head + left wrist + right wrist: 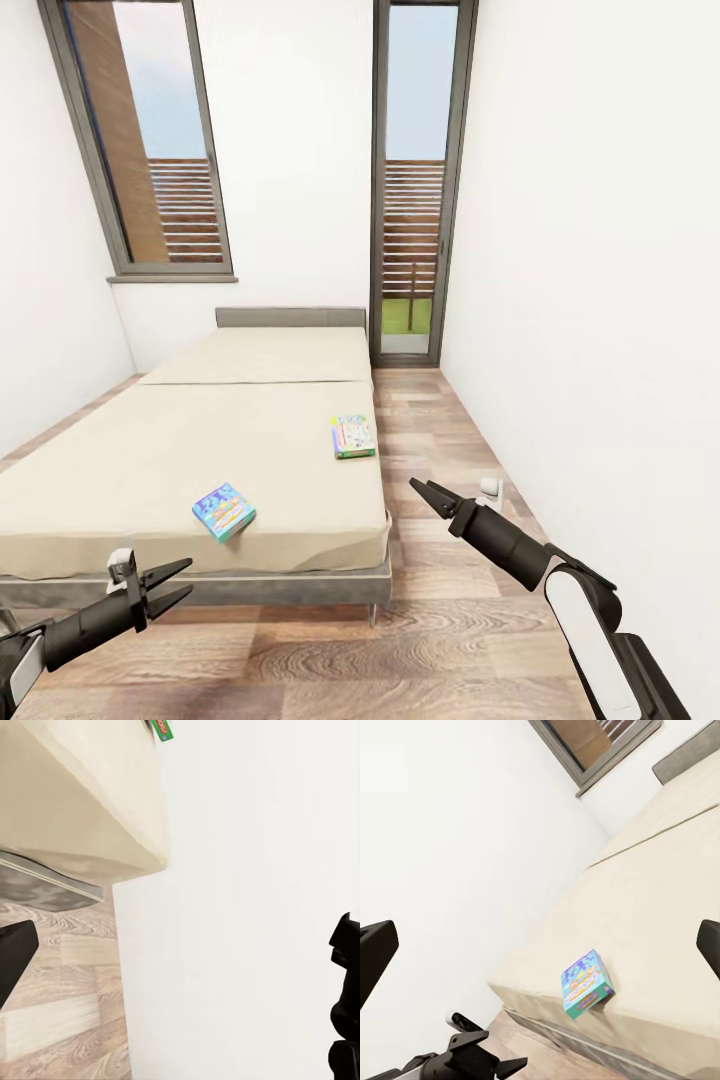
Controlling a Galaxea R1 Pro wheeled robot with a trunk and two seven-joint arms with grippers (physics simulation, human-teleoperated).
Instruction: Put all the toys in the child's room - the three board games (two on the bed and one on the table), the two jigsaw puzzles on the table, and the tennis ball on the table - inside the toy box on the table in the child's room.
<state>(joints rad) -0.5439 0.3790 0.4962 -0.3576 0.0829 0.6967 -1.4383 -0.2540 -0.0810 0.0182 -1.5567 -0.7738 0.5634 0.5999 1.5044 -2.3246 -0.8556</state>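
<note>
Bed (200, 440) ahead of you, blue game (223, 511) flat near its foot edge, skewed, green game (352, 436) lengthwise by the right edge, left gripper (168, 586) spread wide, right gripper (426, 494) too, both empty.

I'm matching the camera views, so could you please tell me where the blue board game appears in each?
Head view: blue board game lies near the bed's front edge.
Left wrist view: not in it.
Right wrist view: it lies near the mattress edge.
Shared landmark: the bed.
</note>
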